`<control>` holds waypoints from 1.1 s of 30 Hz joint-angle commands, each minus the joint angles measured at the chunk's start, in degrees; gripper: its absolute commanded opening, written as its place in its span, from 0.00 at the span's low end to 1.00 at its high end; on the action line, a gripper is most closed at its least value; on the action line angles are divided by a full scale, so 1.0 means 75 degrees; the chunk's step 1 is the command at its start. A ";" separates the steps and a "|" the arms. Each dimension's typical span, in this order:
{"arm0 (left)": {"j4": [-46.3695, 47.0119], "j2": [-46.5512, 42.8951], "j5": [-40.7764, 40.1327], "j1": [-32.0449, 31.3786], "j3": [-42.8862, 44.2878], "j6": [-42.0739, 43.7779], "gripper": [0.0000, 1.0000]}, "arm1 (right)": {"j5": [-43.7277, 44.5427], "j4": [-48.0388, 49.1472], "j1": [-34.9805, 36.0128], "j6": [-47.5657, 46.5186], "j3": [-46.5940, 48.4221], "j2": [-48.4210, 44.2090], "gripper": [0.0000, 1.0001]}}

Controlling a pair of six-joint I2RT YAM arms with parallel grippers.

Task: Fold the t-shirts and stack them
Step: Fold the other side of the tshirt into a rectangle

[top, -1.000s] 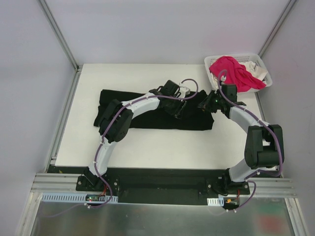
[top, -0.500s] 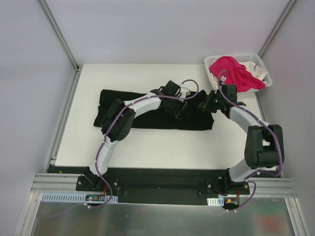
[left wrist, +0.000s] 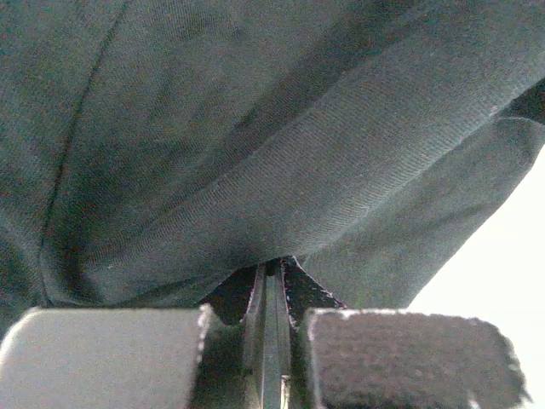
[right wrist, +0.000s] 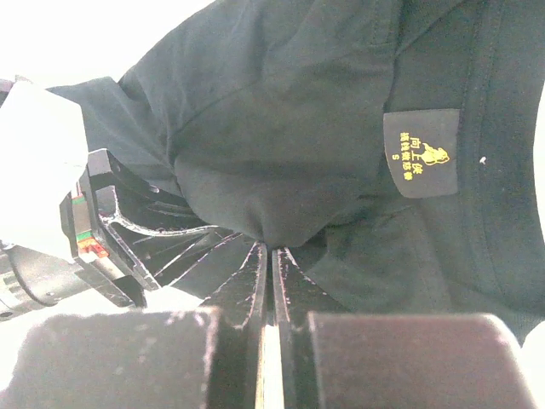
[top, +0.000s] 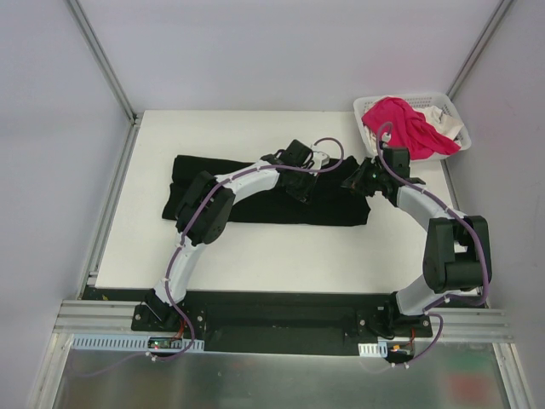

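The black t-shirt [top: 272, 211] lies as a long folded band beneath the left gripper [left wrist: 271, 277] and the right gripper [right wrist: 271, 251] — each pinched tight on a fold of it — so both should lift together and level, I judge; just ahead of the right one a sewn label [right wrist: 420, 153] reads "S" beneath small yellow characters.

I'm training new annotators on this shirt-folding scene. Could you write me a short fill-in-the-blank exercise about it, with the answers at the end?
1. The left gripper and the right gripper are both ___ on the black t-shirt.
2. The pink t-shirt lies in the white basket at the table's far ___ corner.
3. The label on the black t-shirt carries ___ print.
Missing words: shut; right; yellow.
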 commanded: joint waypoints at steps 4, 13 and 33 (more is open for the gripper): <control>-0.0243 -0.0029 -0.0439 -0.0042 0.0126 -0.0040 0.00 | -0.0176 0.0317 -0.0035 0.0069 -0.0051 -0.0129 0.01; -0.0231 -0.0872 -0.1165 -0.0030 -0.0377 -0.0168 0.00 | -0.0199 0.0329 -0.0035 0.0069 -0.0191 -0.0245 0.01; -0.0196 -0.2700 -0.2021 -0.0042 -0.1690 -0.0099 0.00 | -0.0164 0.0188 0.0105 -0.0048 -0.0789 -0.0480 0.01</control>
